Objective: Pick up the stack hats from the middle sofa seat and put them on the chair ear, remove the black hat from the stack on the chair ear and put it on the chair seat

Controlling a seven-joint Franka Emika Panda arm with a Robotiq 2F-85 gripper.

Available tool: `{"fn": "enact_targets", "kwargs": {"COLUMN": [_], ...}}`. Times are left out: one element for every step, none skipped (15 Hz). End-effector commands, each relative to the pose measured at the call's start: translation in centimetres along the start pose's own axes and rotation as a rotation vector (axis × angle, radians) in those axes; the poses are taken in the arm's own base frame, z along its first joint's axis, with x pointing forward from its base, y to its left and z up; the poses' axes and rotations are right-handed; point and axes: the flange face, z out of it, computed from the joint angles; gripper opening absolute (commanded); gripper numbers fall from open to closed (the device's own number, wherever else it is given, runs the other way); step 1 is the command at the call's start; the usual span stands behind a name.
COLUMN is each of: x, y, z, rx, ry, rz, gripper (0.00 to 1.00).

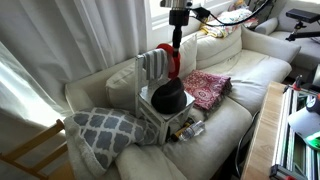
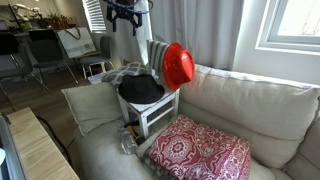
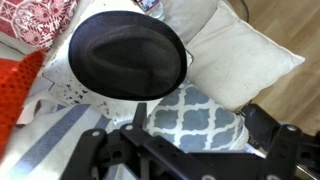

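**Exterior view.** The black hat (image 1: 168,96) lies on the chair seat (image 1: 146,98). The red hat (image 1: 172,60) hangs over the chair ear and hides it. The chair stands on the sofa seat (image 1: 225,118), the worktop here, toward its back edge. The end effector (image 1: 180,14) hovers high above, well apart from both hats. Both placements appear done, so the step in hand is judged to be the retreat.

**Exterior view.** The end effector is open and empty here. The patterned cloth (image 2: 200,150) lies on the worktop just beside the chair. Open room lies straight up.

**Wrist view.** The end effector is spread wide and empty, with the black hat in view beneath. The lattice pillow (image 3: 200,115) sits just beside the chair. The next move calls for a vertical lift that clears the red hat's brim.
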Motion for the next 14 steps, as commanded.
{"fn": "enact_targets", "kwargs": {"x": [-2.4,-3.0,-3.5,-4.1,-4.5,-5.1,-5.5,-6.1,-6.6,-7.1,-7.6,-6.5,-7.0,-7.3], "y": [2.4,3.2,3.9,4.6,5.1,5.5,6.0,6.3,6.6,6.9,7.3,7.2,7.5,7.6], "z": [-5.0,-6.5,-7.8,-9.2,-10.5,-12.0,-13.0,-14.3,-15.2,-16.3,-17.0,-16.0,-16.8,-17.2], "rx": [0.015,0.003,0.002,-0.023,-0.038,-0.061,-0.075,-0.088,-0.097,-0.105,-0.111,-0.121,-0.129,-0.134], "ry": [0.036,0.056,0.077,0.1,0.121,0.143,0.161,0.183,0.196,0.211,0.224,0.207,0.219,0.225], "rz": [0.066,0.087,0.094,0.109,0.11,0.115,0.12,0.124,0.127,0.132,0.135,0.142,0.143,0.145], "gripper": [1.0,1.0,1.0,1.0,1.0,1.0,1.0,1.0,1.0,1.0,1.0,1.0,1.0,1.0]}}
